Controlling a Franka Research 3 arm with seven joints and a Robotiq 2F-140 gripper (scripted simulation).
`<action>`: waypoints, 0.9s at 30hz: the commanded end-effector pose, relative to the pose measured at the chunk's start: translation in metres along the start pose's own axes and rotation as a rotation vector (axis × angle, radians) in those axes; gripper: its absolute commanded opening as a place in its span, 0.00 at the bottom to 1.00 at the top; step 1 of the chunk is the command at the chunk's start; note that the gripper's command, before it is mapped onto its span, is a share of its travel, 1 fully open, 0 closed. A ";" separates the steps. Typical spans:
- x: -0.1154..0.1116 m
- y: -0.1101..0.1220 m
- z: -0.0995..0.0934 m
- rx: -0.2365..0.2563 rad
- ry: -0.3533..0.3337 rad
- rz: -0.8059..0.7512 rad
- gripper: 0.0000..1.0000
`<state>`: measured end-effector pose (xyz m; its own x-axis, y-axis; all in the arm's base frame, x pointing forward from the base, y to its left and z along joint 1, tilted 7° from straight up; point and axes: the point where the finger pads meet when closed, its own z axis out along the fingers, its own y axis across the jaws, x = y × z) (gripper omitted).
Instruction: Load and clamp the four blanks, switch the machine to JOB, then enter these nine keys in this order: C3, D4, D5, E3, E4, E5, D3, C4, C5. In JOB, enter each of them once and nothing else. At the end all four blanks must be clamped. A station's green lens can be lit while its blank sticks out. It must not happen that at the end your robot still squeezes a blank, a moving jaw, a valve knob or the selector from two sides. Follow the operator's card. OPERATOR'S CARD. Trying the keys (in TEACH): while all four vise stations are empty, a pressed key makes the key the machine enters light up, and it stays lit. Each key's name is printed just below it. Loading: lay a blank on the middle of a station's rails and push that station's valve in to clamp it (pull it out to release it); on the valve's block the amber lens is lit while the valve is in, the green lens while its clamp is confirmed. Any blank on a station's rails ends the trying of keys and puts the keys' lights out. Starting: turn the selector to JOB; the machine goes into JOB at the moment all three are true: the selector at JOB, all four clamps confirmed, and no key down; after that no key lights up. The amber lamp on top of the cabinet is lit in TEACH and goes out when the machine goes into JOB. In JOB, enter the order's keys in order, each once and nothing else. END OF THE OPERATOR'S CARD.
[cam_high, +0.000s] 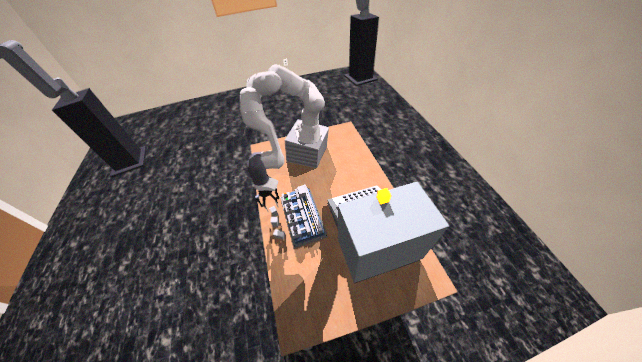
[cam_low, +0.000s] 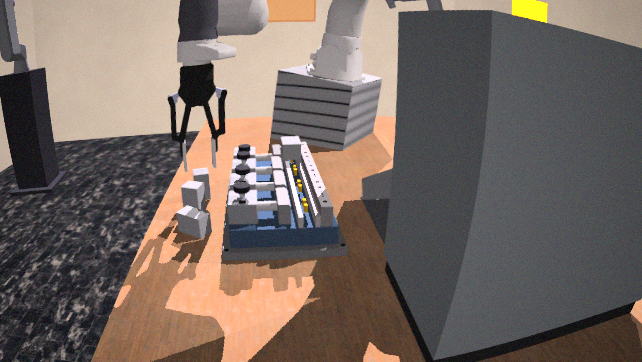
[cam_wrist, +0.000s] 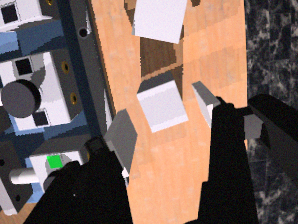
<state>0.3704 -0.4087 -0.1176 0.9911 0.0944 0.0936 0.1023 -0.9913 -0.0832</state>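
The gripper (cam_high: 270, 203) (cam_low: 200, 168) (cam_wrist: 164, 117) is partly open and empty, pointing down above the nearest blank. That pale grey blank (cam_low: 201, 181) (cam_wrist: 162, 106) stands on the table below and between the fingers. A second blank (cam_high: 274, 219) (cam_low: 193, 194) (cam_wrist: 161, 17) stands beyond it; a third blank (cam_high: 279, 234) (cam_low: 194, 221) sits turned at the row's end. The four-station vise fixture (cam_low: 282, 237) lies alongside. A fourth blank (cam_low: 291, 146) sits in its station nearest the robot base, where a green lens (cam_wrist: 54, 161) is lit. Its amber lens is hidden.
The cabinet (cam_high: 395, 220) (cam_low: 560, 175) stands across the table, its amber lamp (cam_high: 383, 196) (cam_low: 530, 10) lit. Its key panel (cam_high: 360, 194) faces the robot base; key names are unreadable. Black valve knobs (cam_low: 242, 186) (cam_wrist: 20, 98) rise near the blanks. The selector cannot be made out.
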 end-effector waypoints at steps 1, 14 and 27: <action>0.000 0.000 0.002 0.000 0.001 0.002 0.40; 0.000 0.000 0.007 0.000 0.001 0.002 0.40; 0.000 0.000 0.013 0.000 0.001 0.002 0.40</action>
<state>0.3708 -0.4065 -0.1293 0.9911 0.0960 0.0922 0.1039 -0.9909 -0.0853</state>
